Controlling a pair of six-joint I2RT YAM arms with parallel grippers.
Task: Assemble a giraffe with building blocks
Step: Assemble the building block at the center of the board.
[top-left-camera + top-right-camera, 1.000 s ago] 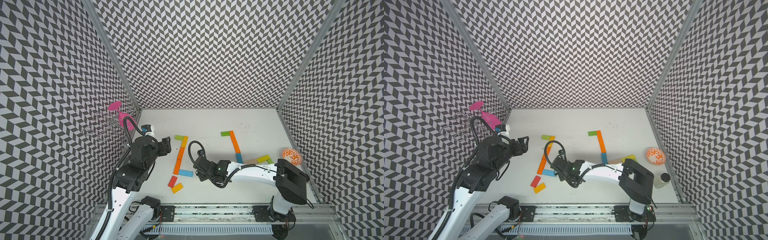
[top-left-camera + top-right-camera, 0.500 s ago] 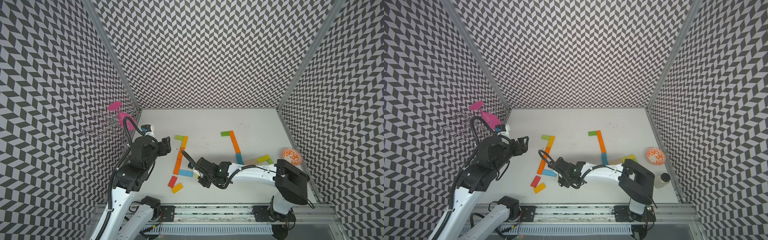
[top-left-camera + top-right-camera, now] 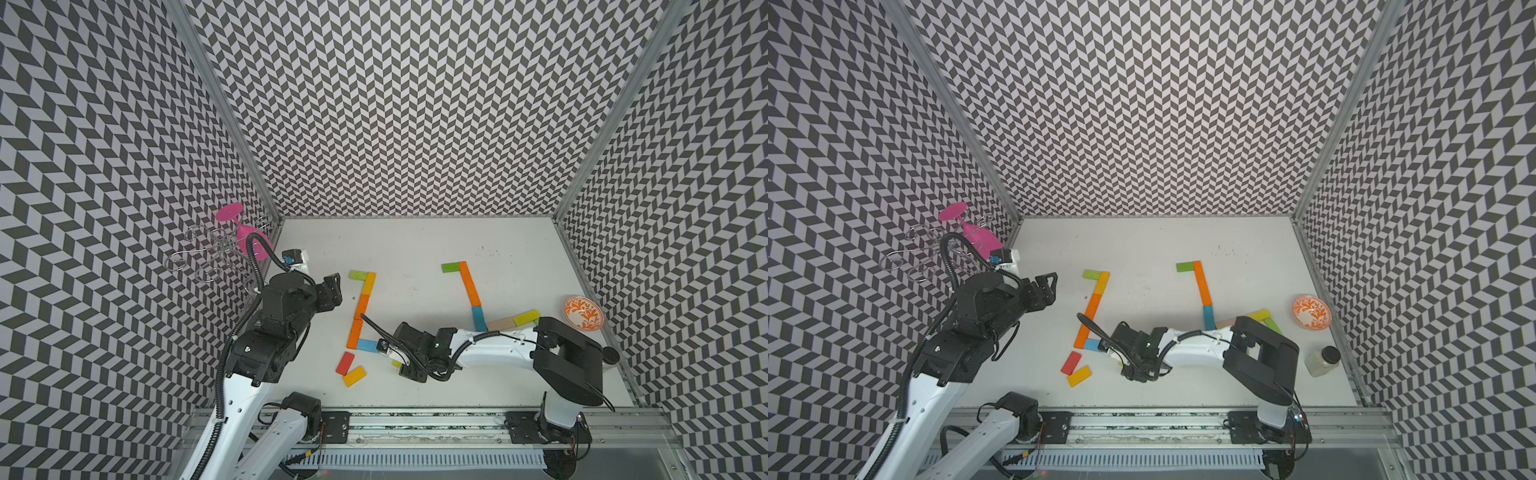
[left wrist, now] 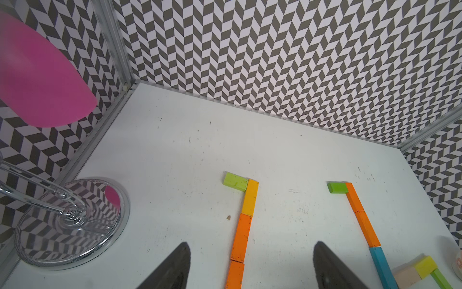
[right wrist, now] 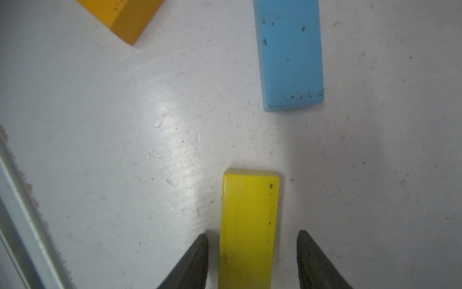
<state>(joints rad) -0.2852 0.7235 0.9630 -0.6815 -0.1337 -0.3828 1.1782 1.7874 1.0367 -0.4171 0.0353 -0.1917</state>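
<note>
Yellow marks the piece in hand: a short yellow wooden block [image 5: 247,225] lies flat on the white tabletop [image 5: 112,150], lengthwise between the jaws of the right gripper [image 5: 253,235], toward the front of the table and near the foot of the unfinished figure. Judged from the layout, the step is setting this block down as part of the giraffe's body, next to the light blue rectangular block [image 5: 290,55] that lies at the foot of the column of orange blocks [image 3: 356,332]. The two are apart, and the yellow one sits off to one side of the blue block's end rather than in line with it. A good finish therefore probably calls for either a straight lift clear, with no finger dragging the block askew, or a gentle nudge to close the gap before leaving. The right gripper's jaws stand partly parted, with a strip of bare table on each side of the block, so it grips nothing. The left gripper [image 4: 251,243] hangs wide apart and empty above the table, beside the column's upper end.
</note>
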